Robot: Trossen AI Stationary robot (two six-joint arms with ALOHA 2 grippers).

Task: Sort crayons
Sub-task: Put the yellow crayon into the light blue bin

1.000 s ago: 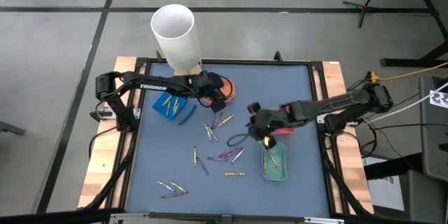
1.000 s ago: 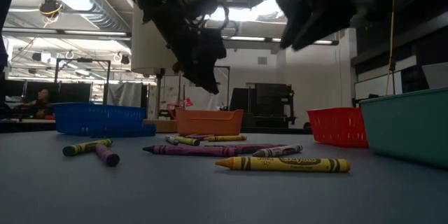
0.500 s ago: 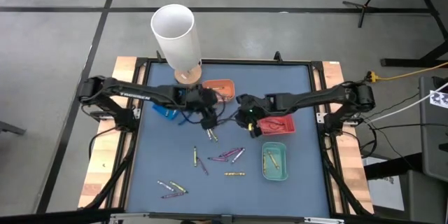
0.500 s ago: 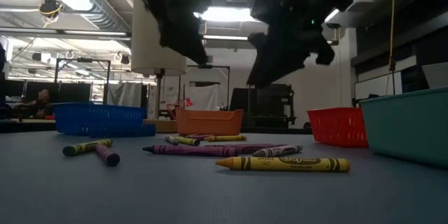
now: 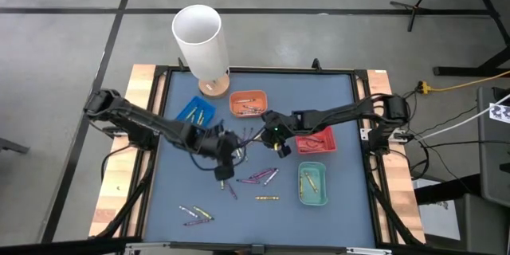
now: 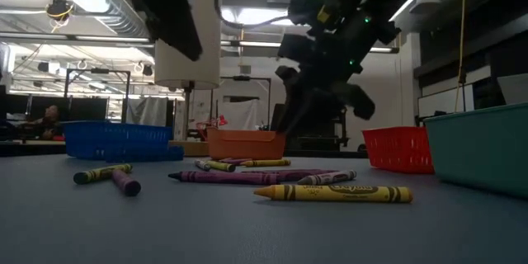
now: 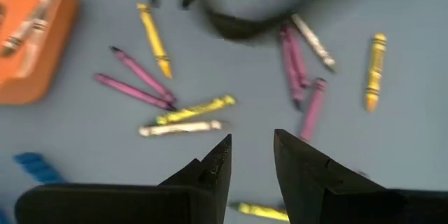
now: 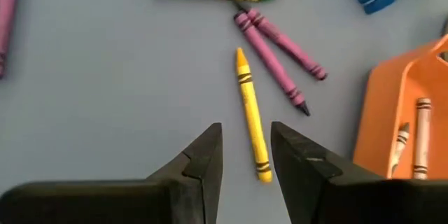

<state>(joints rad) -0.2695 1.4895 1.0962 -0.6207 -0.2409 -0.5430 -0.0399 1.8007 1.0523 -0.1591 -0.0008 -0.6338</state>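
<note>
Crayons [image 5: 259, 178] lay scattered over the blue mat in the high view, most of them below the orange tray [image 5: 249, 102], which held a few already. A green tray [image 5: 312, 185] and a red tray [image 5: 316, 139] sat to that tray's lower right, a blue tray [image 5: 191, 115] to its left, beside a white cylinder [image 5: 199, 40]. The left gripper [image 5: 224, 169] hung over loose sticks well below the orange tray; the right gripper [image 5: 276, 134] hovered just below and right of it.

From table height, a yellow crayon [image 6: 332, 192] and a purple crayon [image 6: 239, 177] lay in front of the orange tray, and the right gripper hung empty above them.

The left wrist view showed that gripper's fingers [image 7: 215, 171] slightly apart, holding nothing, above a yellow and a pale crayon.

The right wrist view showed its jaws likewise parted and empty, directly over a single yellow crayon [image 8: 252, 115] near the orange tray.

Both arms seemed to be in the reaching stage of a pick. Next would be a descent straddling one crayon, closing across its width without catching neighbours.
</note>
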